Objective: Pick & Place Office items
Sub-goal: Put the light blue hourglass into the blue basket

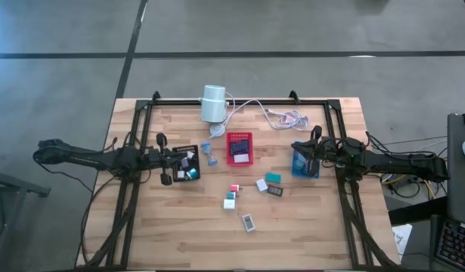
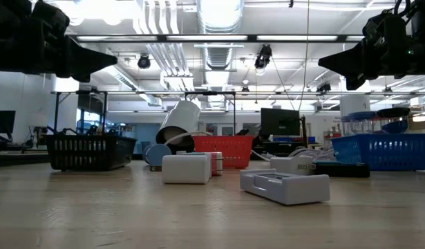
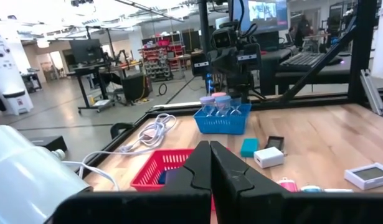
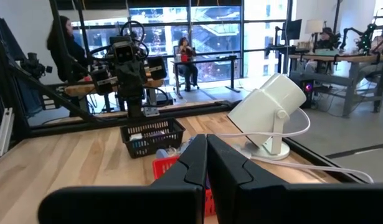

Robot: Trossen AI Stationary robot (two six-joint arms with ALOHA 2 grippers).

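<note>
Right now I hold both arms raised, left gripper [image 1: 165, 159] above the black tray [image 1: 187, 163] and right gripper [image 1: 314, 149] above the blue tray [image 1: 304, 165], both clenched empty; next I would open one over a loose white block [image 1: 261, 185].

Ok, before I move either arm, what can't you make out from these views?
- Black mesh tray contents: high view, too small, left hand overlaps.
- Blue mesh tray contents: high view, right hand overlaps.
- Red mesh tray inside: low view, hidden by its wall.
- Loose pink piece: too small to identify.
</note>
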